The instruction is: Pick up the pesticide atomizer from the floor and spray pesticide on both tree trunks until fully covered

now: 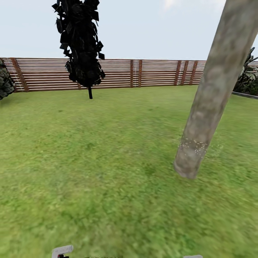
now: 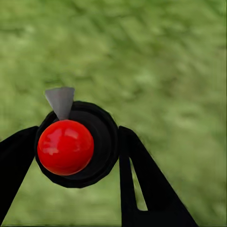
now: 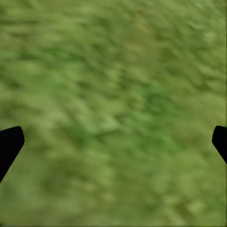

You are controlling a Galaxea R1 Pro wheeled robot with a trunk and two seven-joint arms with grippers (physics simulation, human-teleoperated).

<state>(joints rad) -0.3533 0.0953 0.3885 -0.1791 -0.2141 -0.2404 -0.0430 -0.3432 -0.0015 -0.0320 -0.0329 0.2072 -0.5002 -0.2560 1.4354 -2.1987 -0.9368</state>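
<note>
We hold the pesticide atomizer (image 2: 78, 144), red top toward the camera, pinched between our left gripper's (image 2: 78, 156) fingers above the lawn (image 1: 89, 172). Our right gripper (image 3: 113, 142) hangs wide open, empty. One tree trunk (image 1: 211, 96) stands ahead right.

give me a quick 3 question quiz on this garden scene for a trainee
1. True or false: the left tool is shut on the pesticide atomizer.
2. Where on the tree trunk do pale specks show? A) near its base B) high up C) nowhere
3. Fill in: the right tool is open, with only ____ beneath it.

Key: 1 true; 2 A; 3 grass
</note>
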